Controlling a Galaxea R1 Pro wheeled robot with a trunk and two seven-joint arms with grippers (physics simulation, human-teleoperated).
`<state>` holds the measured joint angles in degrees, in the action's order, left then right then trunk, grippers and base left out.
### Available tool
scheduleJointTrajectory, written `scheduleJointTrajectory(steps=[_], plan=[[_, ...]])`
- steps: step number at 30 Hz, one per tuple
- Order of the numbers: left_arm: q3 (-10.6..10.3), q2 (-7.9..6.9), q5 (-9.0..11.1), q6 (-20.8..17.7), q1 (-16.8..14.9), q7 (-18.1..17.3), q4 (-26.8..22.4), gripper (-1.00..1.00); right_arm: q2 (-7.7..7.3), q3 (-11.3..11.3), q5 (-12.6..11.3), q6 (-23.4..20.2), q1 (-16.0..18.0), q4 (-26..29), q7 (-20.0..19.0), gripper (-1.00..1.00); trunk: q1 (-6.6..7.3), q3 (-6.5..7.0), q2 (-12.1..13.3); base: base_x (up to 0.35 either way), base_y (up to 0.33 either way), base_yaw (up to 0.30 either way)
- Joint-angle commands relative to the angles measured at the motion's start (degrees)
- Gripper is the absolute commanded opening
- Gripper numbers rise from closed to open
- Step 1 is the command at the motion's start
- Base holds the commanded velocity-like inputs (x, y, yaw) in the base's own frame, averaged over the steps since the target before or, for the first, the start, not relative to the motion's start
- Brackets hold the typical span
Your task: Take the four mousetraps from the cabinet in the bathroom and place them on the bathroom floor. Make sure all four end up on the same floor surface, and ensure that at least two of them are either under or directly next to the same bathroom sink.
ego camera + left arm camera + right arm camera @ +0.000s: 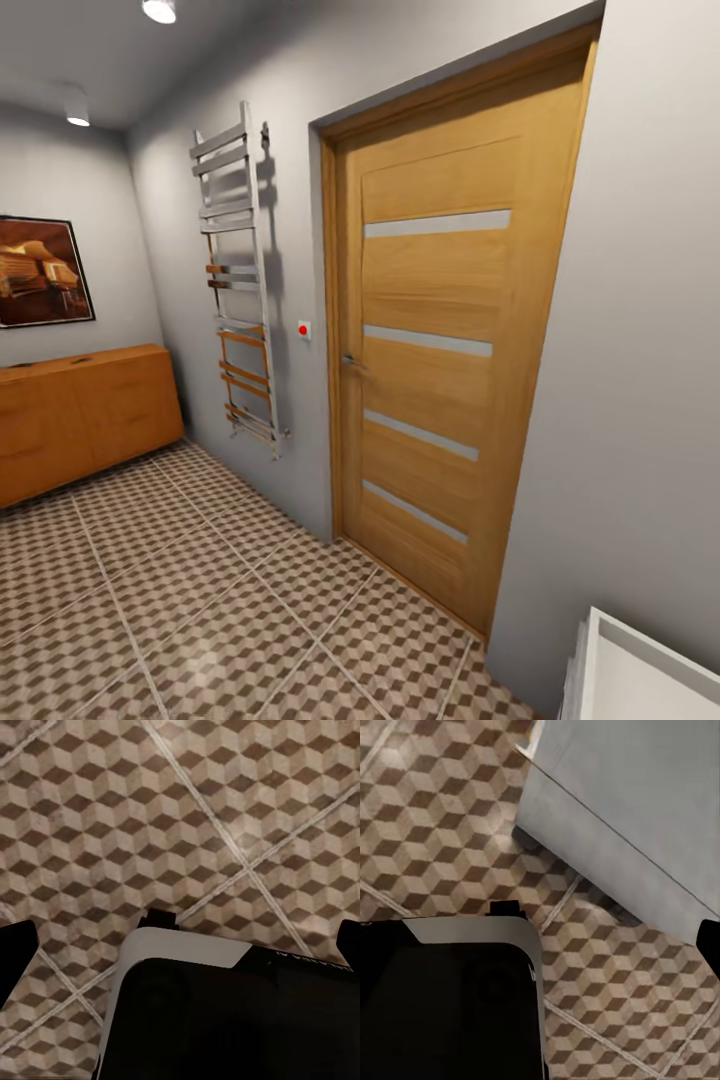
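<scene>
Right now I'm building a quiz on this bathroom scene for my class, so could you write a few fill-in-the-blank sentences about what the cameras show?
1. The orange-brown cabinet stands below a framed ____ on the wall.
2. The chrome towel rail hangs on the wall between the cabinet and the wooden ____.
3. The bathroom floor tiles carry a 3D ____ pattern.
4. The door is ____.

Missing words: picture; door; cube; shut
</scene>
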<state>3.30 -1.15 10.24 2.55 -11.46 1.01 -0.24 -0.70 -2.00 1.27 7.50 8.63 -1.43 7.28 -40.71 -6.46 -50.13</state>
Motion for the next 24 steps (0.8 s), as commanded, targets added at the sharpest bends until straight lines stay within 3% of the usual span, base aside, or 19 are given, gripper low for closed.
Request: scheduleJointTrajectory(steps=[1, 24], plan=[[0.30, -0.01, 0.13, 0.18, -0.06, 0.05, 0.07, 1.00, 0.00, -0.20, 0.14, 0.33, 0.07, -0.15, 0.11, 1.00, -0.01, -0.09, -0.07, 0.000, 0.000, 0.278], [0.30, 0.01, 0.13, 0.18, -0.06, 0.05, 0.07, 1.00, 0.03, -0.20, 0.14, 0.33, 0.07, -0.15, 0.11, 1.00, -0.01, -0.09, -0.07, 0.000, 0.000, 0.278]])
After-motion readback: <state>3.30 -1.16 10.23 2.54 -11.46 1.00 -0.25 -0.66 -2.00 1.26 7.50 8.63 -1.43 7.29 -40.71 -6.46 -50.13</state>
